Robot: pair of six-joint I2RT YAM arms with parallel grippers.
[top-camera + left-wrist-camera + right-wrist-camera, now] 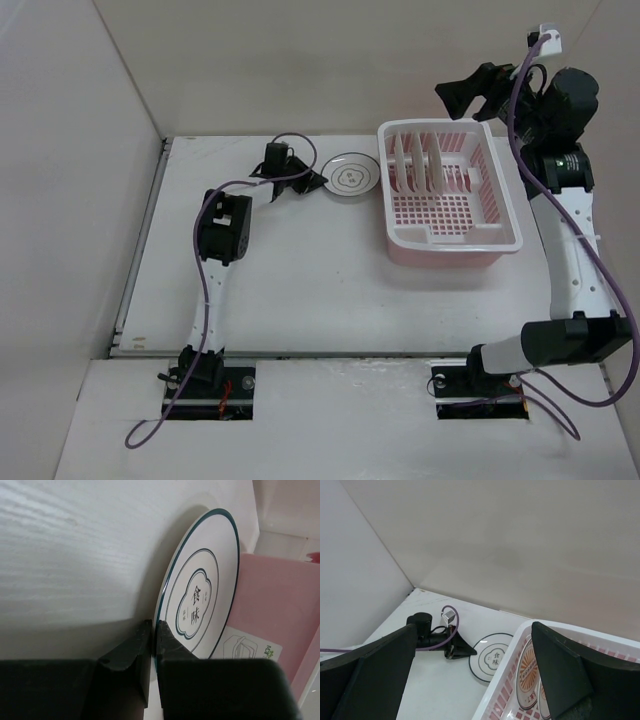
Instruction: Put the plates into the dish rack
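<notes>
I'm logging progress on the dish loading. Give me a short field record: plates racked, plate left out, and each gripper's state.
racked plates: three, standing upright in the dish rack
plate outside: green-rimmed plate, lying on the table left of the rack
left gripper: shut on that plate's rim
right gripper: open, empty, raised near the rack's far right corner

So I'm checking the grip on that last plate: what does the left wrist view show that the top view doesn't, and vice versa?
Only the left wrist: close up, the left gripper pinched shut on the rim of the green-edged plate, and its printed characters. Only the top: other plates standing in the pink rack, and the open right gripper raised at its far side. Both: that plate, that gripper and part of the rack.
</notes>
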